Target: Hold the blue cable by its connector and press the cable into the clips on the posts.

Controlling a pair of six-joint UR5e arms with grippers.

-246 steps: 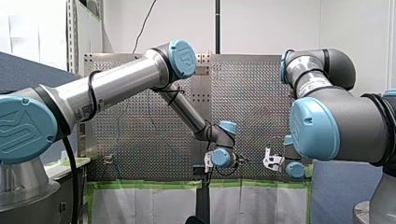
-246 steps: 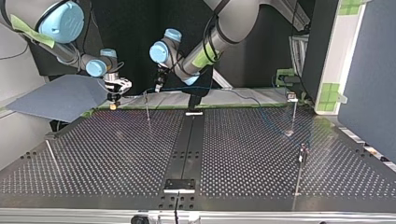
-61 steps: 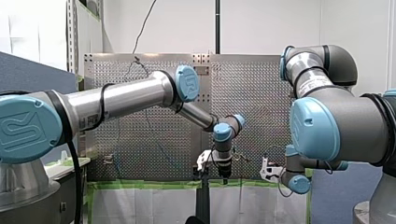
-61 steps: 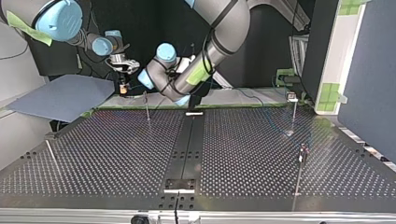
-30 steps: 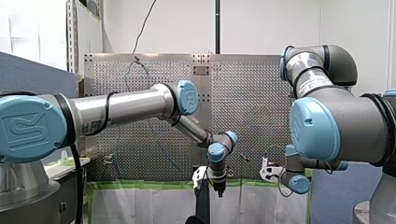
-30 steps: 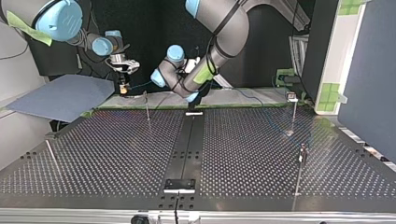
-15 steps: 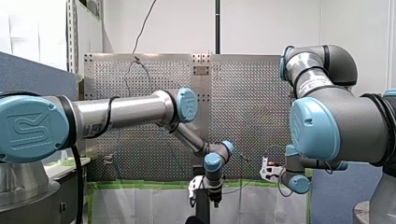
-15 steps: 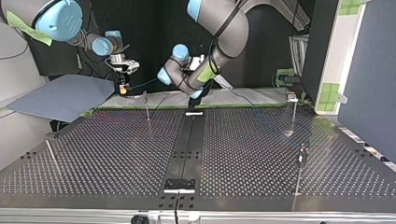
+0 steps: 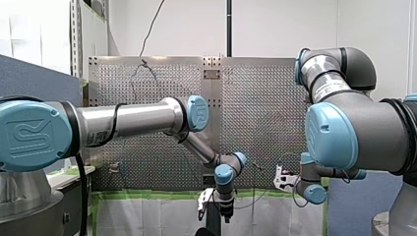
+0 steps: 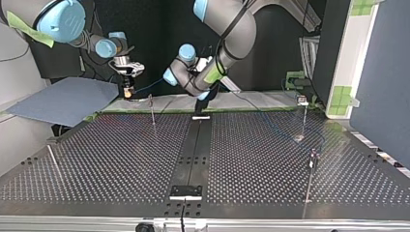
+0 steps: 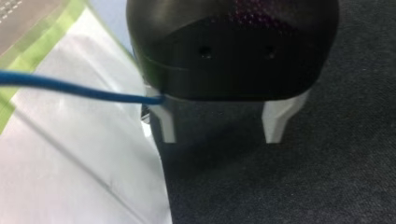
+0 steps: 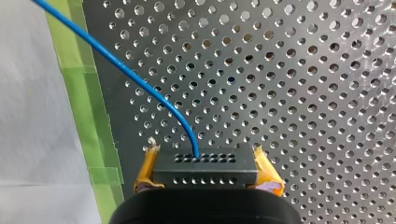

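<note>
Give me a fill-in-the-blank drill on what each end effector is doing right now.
My right end effector is shut on the black ___. The cable leaving that part is ___ in colour. The pads pressing on it are ___. My left end effector is ___, with nothing between its fingers.
Missing words: connector; blue; yellow; open.

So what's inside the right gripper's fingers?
A black connector sits between the right gripper's yellow fingers, the blue cable leaving its holed face. The connector's lower part is hidden behind the gripper itself.
</note>
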